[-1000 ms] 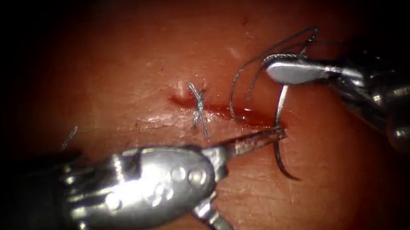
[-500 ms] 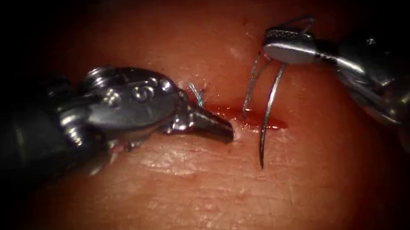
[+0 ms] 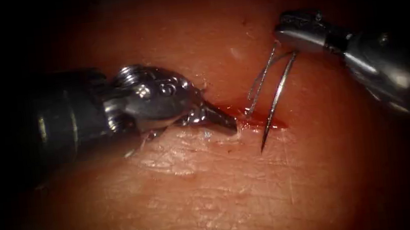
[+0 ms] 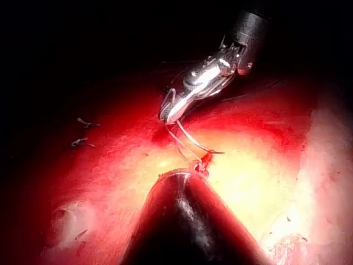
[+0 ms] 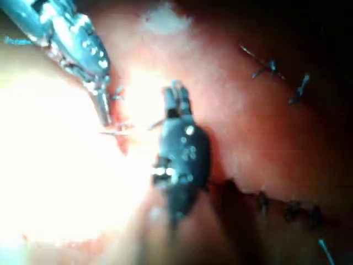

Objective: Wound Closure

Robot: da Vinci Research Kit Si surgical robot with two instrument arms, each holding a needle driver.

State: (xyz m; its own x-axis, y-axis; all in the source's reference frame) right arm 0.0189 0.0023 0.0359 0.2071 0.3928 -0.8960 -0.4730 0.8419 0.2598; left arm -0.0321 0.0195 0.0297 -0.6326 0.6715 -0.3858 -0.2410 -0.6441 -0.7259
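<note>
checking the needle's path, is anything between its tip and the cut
Nothing visible. The right tool holds the needle near its thread end, tip free just below the cut. The left tool, shut, rests at the cut's left.

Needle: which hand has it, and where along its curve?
The right hand holds the needle near its thread end, tip free over the cut. The left hand seems to hold nothing.
</note>
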